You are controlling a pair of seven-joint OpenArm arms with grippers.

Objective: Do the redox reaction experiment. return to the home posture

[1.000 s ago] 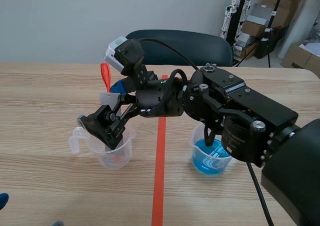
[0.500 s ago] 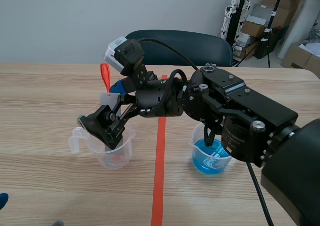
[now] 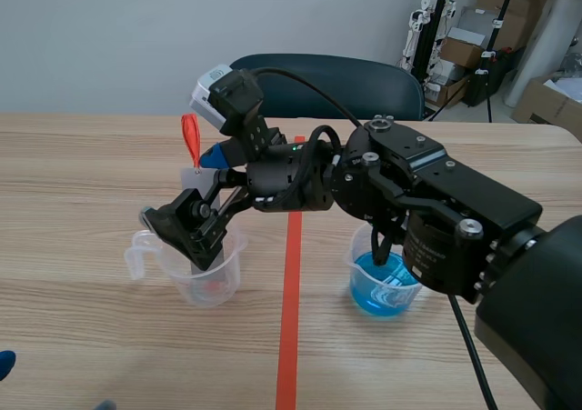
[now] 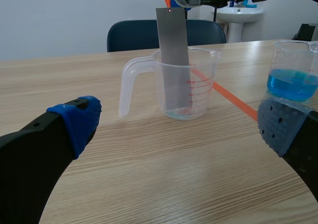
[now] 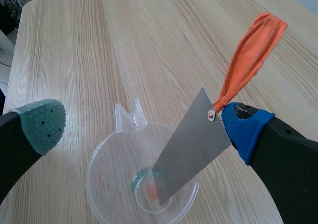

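Plainly, the right fingers [image 5: 42, 119] stand wide apart, gripping nothing. The strip [image 5: 191, 144] leans up out of the jug [image 4: 201, 92] beneath them, its long axis slanting to end just beside the blue pad [image 5: 243, 129]. Withdrawing likely means clearing that top end first. The left fingers [image 4: 74, 119] gape too, low over the table [image 3: 91, 155], short of the jug. One strip, one jug, one blue beaker [image 3: 384, 287].
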